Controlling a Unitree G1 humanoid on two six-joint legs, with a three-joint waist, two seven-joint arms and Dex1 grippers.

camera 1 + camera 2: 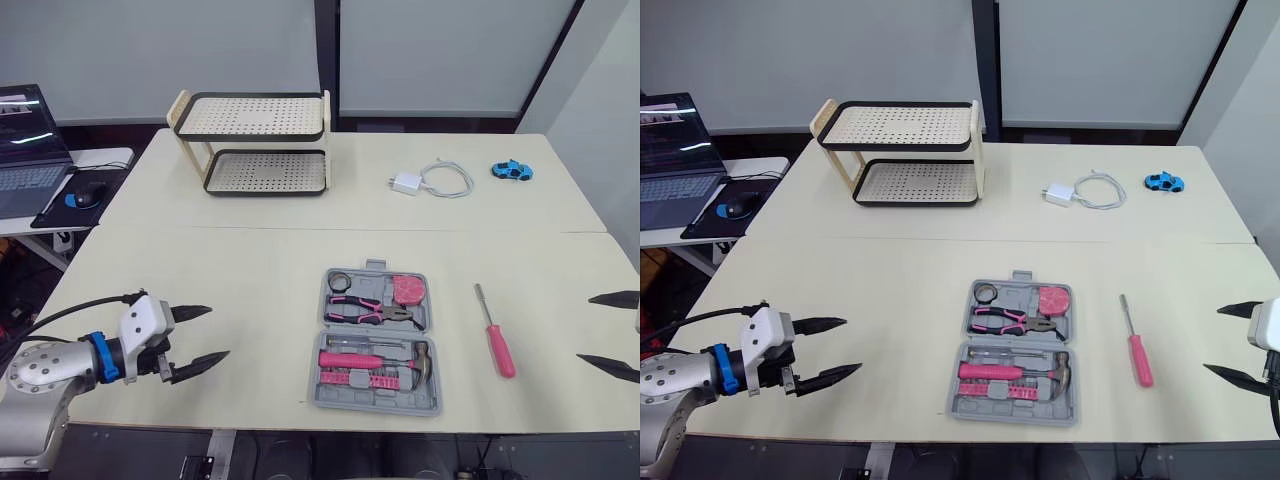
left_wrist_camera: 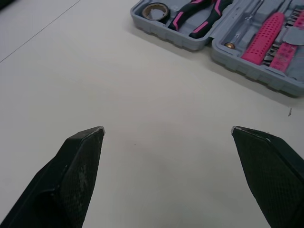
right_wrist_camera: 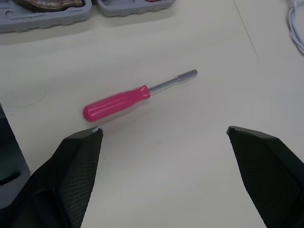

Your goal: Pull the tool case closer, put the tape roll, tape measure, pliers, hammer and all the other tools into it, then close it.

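Observation:
An open grey tool case (image 1: 375, 406) lies near the table's front middle. In it are a tape roll (image 1: 340, 281), a pink tape measure (image 1: 408, 290), pink-handled pliers (image 1: 370, 310) and a hammer (image 1: 378, 359) with a pink grip. A pink-handled screwdriver (image 1: 494, 333) lies on the table just right of the case. My left gripper (image 1: 200, 335) hovers open over bare table well to the left of the case. My right gripper (image 1: 610, 330) is open at the right edge, with the screwdriver (image 3: 118, 102) lying ahead of its fingertips.
A two-tier perforated rack (image 1: 255, 145) stands at the back left. A white charger with cable (image 1: 430, 180) and a blue toy car (image 1: 512, 171) lie at the back right. A laptop (image 1: 25, 150) and mouse (image 1: 88, 193) sit on a side desk to the left.

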